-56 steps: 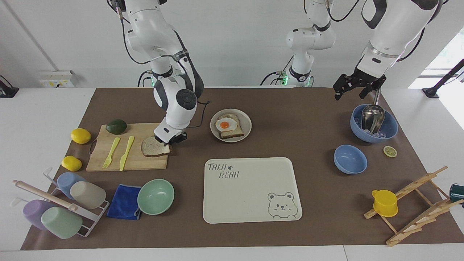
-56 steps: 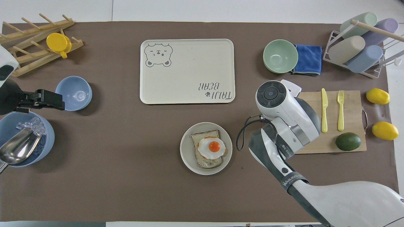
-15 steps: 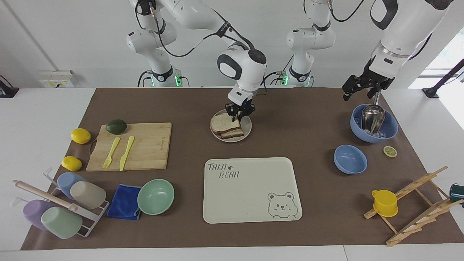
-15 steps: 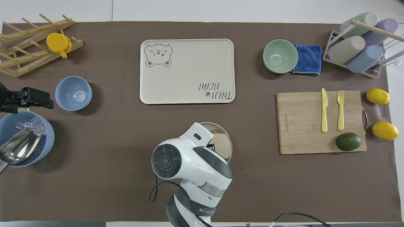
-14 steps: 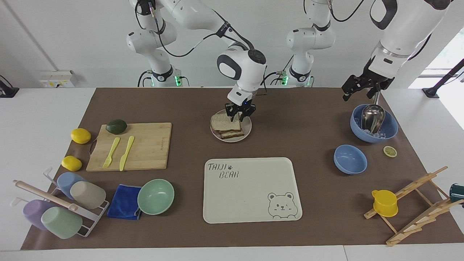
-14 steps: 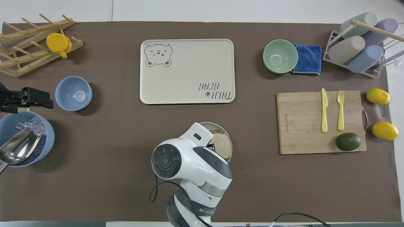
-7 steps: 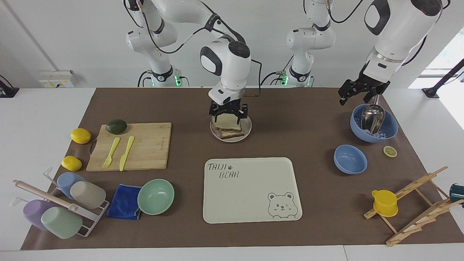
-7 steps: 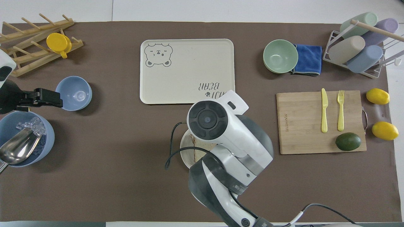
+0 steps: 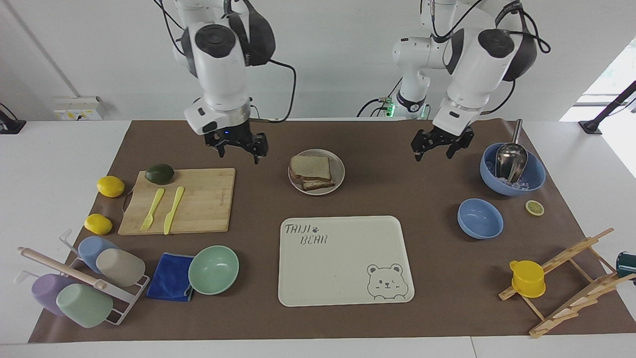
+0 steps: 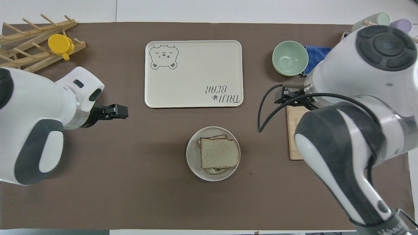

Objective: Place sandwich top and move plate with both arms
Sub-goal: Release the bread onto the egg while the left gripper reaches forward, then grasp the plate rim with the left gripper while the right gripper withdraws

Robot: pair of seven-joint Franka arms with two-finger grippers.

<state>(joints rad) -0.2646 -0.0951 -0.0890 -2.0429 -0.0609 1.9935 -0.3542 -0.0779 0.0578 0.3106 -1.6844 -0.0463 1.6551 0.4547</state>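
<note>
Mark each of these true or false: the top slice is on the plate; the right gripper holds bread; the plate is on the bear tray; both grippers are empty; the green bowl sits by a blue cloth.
1. The top slice lies on the sandwich on the plate. True.
2. The right gripper holds bread. False: it is open and empty, up over the mat near the cutting board.
3. The plate is on the bear tray. False: it sits on the mat, nearer the robots than the tray.
4. Both grippers are empty. True: the left gripper is open too, over bare mat.
5. The green bowl sits beside a blue cloth. True.
</note>
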